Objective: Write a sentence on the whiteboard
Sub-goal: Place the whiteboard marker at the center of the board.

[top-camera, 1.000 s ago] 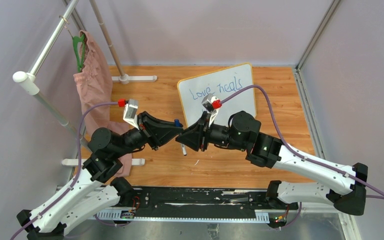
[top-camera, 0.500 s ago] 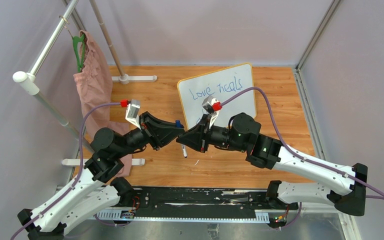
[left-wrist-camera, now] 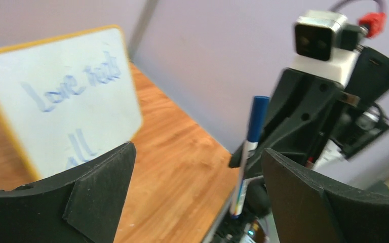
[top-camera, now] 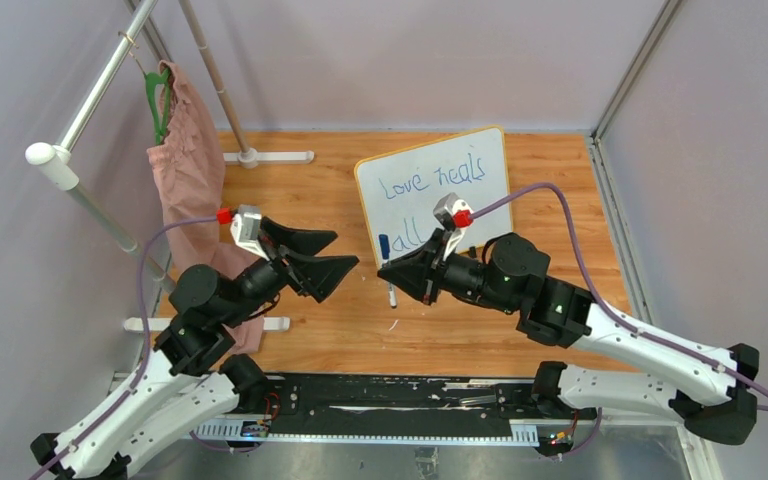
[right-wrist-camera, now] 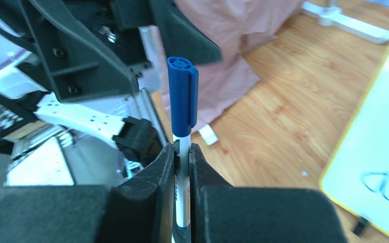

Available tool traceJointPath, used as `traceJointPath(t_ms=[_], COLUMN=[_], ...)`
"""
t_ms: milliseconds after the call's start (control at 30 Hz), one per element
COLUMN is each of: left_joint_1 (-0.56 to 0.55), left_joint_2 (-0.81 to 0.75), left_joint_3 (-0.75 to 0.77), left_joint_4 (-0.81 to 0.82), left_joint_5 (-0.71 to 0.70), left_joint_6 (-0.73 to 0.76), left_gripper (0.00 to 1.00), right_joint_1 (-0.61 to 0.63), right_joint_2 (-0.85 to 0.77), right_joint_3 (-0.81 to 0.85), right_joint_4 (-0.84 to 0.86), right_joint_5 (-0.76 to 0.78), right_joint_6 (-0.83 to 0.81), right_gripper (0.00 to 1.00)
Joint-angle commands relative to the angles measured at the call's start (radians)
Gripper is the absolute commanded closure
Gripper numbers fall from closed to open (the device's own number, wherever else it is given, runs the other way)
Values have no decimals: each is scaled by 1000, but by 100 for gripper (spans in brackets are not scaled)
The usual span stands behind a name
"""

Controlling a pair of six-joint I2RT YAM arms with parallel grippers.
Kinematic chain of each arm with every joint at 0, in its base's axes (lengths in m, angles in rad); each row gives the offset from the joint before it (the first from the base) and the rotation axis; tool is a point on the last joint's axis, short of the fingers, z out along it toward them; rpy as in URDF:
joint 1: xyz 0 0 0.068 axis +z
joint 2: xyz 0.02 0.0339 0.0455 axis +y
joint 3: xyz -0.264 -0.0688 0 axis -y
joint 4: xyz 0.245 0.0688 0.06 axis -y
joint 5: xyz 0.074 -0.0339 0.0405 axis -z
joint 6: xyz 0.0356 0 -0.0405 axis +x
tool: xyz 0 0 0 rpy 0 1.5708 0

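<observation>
Yellow-rimmed whiteboard point(top-camera: 487, 212) (blue sentence point(top-camera: 425, 186), two lines)

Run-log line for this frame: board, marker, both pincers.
whiteboard: standing | sentence: "Love heals all", two lines | blue marker: cap on | right pincer: shut on marker | left pincer: open, empty

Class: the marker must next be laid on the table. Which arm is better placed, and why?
Right. The right gripper is shut on the capped marker; the left gripper is open, empty and apart from it.
</observation>
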Motion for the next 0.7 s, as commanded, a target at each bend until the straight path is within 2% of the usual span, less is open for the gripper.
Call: traceJointPath(t_ms=[0, 133, 200, 300, 433, 667], left_joint_1=[-2, -2, -2, -2, -2, -2], left_joint_2=[-40, 30, 92, 184, 249, 184], left_joint_3=[106, 223, 283, 330, 287, 115], left_joint_4=[-265, -442, -524, -574, -517, -363], left_joint_5=[-340, -497, -531, -574, -585, -538], left_joint_6=[208, 395, 474, 541, 581, 520], left_gripper=[0, 0, 0, 0, 0, 0], right_joint_1=[-10, -12, -38, -168, -303, -526], right_joint_2=[-70, -138, -155, -134, -100, -19], right_joint_3=[-13, -75, -102, -120, -158, -196], right_joint_4=[-199, -363, -426, -503, -529, -612], right_joint_5=[230, 473, 515, 413, 306, 208], right_joint_6=[-84, -95, -62, 7, 75, 154], right_gripper=[100, 100, 100, 100, 100, 100])
